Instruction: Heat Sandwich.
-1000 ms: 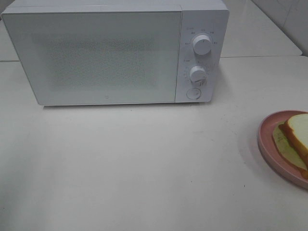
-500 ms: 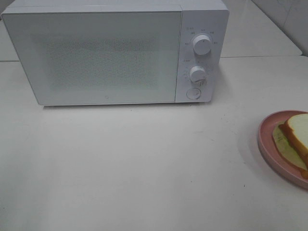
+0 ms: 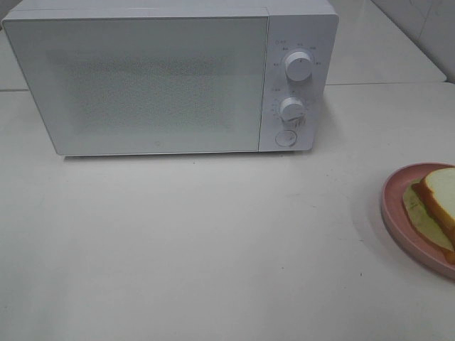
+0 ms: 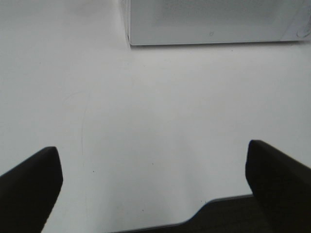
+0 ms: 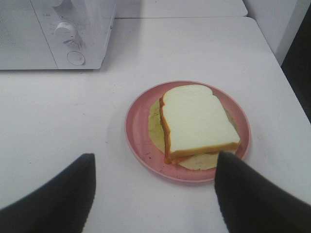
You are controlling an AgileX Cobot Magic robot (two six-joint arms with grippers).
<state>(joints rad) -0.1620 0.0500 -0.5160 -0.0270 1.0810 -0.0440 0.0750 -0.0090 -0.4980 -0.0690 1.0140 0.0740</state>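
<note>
Sandwich (image 5: pixel 197 122) lying flat on a round pink plate (image 5: pixel 137 134) near the right edge of the white worktop (image 3: pixel 213 241), pale yellow-green filling showing under the bread. Cut off by the frame edge in the high view (image 3: pixel 439 199); seen whole only from the right wrist. Right hand (image 5: pixel 155 194) spread wide and holding nothing, dark fingers (image 5: pixel 58 194) poised over the worktop just short of the plate. White microwave (image 3: pixel 170 74) at the back edge, door closed, two dials (image 3: pixel 298 65) and a round button on its right panel. Left hand (image 4: pixel 153 187) likewise wide open and empty above bare worktop, microwave's lower front corner (image 4: pixel 131 41) visible beyond. Neither hand visible from the high camera.
</note>
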